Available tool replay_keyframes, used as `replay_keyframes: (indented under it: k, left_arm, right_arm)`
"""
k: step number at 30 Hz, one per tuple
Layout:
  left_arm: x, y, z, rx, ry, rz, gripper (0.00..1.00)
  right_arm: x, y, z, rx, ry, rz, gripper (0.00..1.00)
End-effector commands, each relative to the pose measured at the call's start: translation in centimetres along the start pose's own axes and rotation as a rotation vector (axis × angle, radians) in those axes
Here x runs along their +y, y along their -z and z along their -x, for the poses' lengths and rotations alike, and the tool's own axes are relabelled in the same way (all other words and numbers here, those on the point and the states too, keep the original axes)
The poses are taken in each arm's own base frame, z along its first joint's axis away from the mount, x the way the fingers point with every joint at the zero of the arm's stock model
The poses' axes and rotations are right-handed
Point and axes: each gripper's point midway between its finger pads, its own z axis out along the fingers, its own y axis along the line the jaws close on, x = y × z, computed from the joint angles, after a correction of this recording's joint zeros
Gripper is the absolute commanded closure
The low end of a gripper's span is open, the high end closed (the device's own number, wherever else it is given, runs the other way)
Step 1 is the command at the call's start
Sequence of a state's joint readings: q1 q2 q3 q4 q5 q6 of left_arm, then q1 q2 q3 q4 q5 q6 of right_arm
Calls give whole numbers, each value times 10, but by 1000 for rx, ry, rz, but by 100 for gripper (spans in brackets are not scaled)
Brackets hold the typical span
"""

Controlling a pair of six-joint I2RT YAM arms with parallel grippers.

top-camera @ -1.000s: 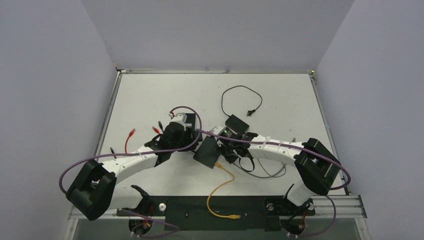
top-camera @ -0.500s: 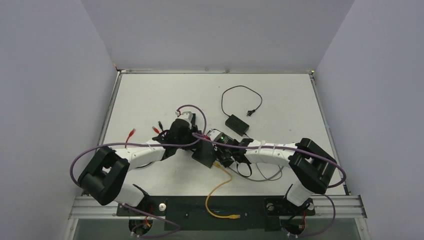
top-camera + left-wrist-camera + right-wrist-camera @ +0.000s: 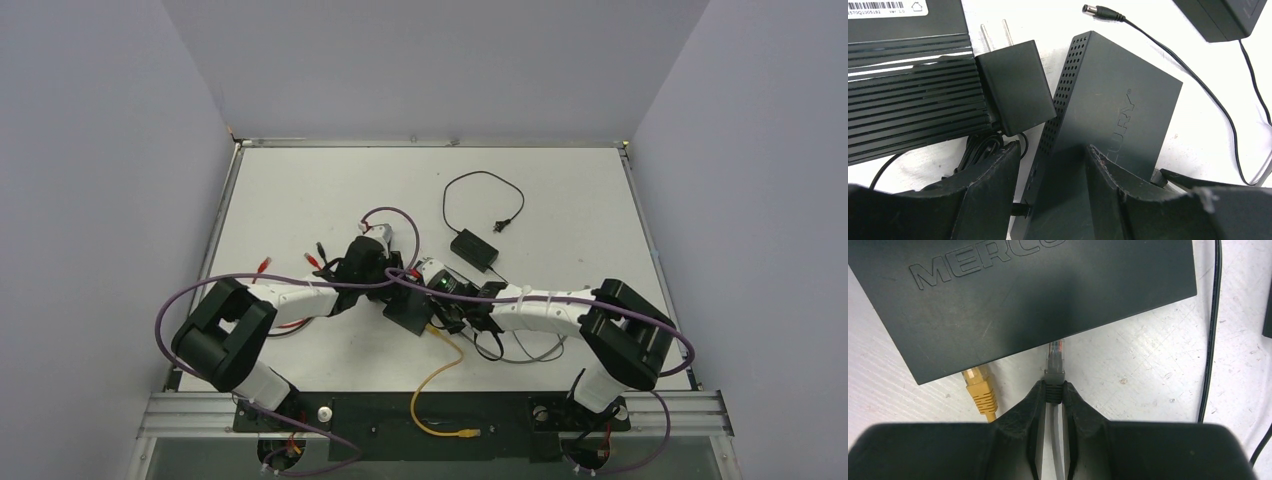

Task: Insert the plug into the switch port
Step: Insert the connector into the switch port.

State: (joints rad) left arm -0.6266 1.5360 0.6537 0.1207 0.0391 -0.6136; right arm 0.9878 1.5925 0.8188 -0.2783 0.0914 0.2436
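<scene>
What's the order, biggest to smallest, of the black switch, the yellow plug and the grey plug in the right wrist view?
1. Black switch, by far the largest.
2. Yellow plug and grey plug: these look about the same size, so I won't rank them.

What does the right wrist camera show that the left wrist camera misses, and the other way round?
Only the right wrist view: the right tool pinching a grey plug, its tip at the edge of the switch, beside a yellow cable entering it. Only the left wrist view: a two-pronged adapter, a ribbed black box and a loose barrel connector, with the left tool astride the switch. Both: the black switch on the white table.
</scene>
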Motion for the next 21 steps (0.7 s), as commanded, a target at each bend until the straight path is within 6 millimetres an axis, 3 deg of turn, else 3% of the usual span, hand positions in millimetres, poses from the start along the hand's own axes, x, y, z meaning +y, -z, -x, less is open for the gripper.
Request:
replay_keyframes:
  k: [1,21]
  left_arm:
    - [-15,-6,15,-33,-29,-59,53]
    - [-12,-10,6,4,-40,-59,56]
  right_arm:
    - [1,10,26,-110,8,-27,100]
    - [11,20,46,-165,65,-17,100]
